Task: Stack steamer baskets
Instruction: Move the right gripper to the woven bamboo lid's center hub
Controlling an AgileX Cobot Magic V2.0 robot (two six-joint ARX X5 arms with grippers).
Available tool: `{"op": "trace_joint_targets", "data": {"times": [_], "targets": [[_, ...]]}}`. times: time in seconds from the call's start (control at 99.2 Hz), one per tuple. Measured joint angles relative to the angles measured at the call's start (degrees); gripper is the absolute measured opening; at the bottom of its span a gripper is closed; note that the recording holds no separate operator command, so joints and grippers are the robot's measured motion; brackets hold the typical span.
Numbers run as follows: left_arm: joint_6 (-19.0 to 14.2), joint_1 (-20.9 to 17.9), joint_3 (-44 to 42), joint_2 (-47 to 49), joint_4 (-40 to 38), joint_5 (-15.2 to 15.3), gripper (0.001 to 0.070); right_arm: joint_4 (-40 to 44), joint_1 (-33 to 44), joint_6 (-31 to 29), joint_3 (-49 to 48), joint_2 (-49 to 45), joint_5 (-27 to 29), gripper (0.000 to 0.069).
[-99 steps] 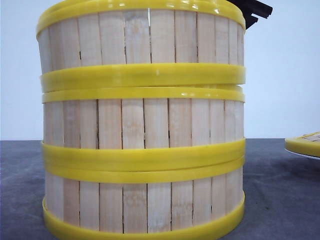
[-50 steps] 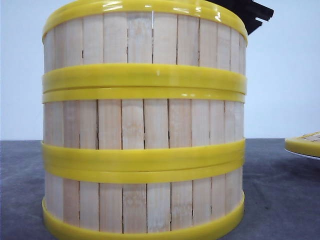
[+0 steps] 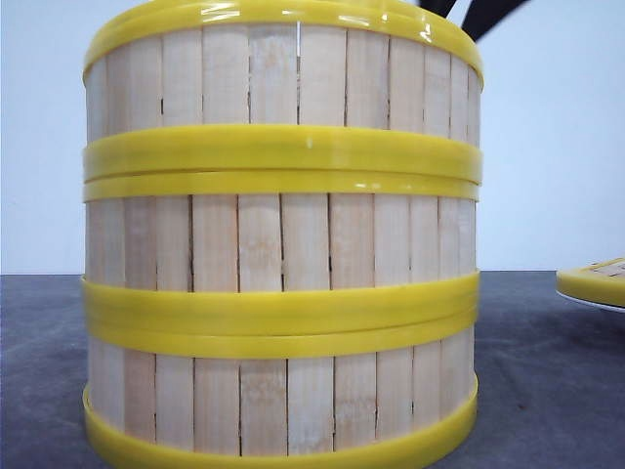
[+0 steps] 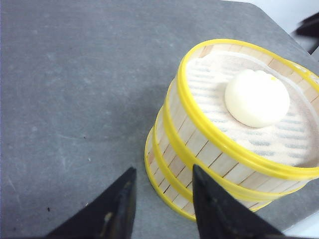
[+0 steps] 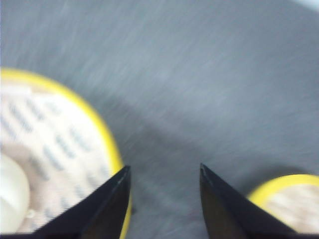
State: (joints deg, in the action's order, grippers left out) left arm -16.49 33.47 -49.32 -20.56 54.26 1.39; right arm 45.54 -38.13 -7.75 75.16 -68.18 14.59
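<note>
Stack: three steamer baskets point(image 3: 281, 244) stand one on another on the grey table point(image 3: 547, 391), filling the front view from top edge to bottom edge, yellow rims meeting rim to rim and pale slats upright.

Top basket: the left wrist view shows its woven liner and a single white bun point(image 4: 256, 97) lying near the middle of the basket's interior.

Left gripper point(image 4: 160, 204): jaws parted with nothing between them, hanging above the table just beside the stack's lowest rim, not touching it as far as that view shows.

Right gripper point(image 5: 164, 196): jaws spread and empty over bare table, the top basket's rim at about 9 o'clock of the gap; the picture is blurred, so whether a finger brushes the rim cannot be told. Its dark fingers also poke above the stack at 1 o'clock in the front view.

Lid point(image 3: 593, 281): a flatter yellow-rimmed piece lies at the 3 o'clock edge of the front view, well apart from the stack; what appears to be the same piece shows at 4 o'clock in the right wrist view.

Writing: no brand, label or lettering can be read on any basket, the lid or the table.
</note>
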Motion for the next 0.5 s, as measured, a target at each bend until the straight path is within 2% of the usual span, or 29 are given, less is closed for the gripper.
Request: {"op": "trace_joint_targets", "data": {"times": [0.121,0.222,0.353,0.504], "targets": [[0.48,0.0,0.0,0.0,-1.42,0.0,0.0199,0.61,0.04,-0.22,0.02,7.02,6.1,0.0337],[0.83,0.0,0.0,0.0,-2.56,0.0,0.0199,2.97,0.87,-0.83,0.02,12.0,7.74,0.0392],[1.46,0.0,0.0,0.0,-2.64,0.0,0.0199,8.52,3.39,-2.01,0.02,16.02,8.04,0.0409],[1.79,0.0,0.0,0.0,-2.58,0.0,0.0199,13.49,8.31,-3.02,0.0,16.2,8.13,0.0411]]}}
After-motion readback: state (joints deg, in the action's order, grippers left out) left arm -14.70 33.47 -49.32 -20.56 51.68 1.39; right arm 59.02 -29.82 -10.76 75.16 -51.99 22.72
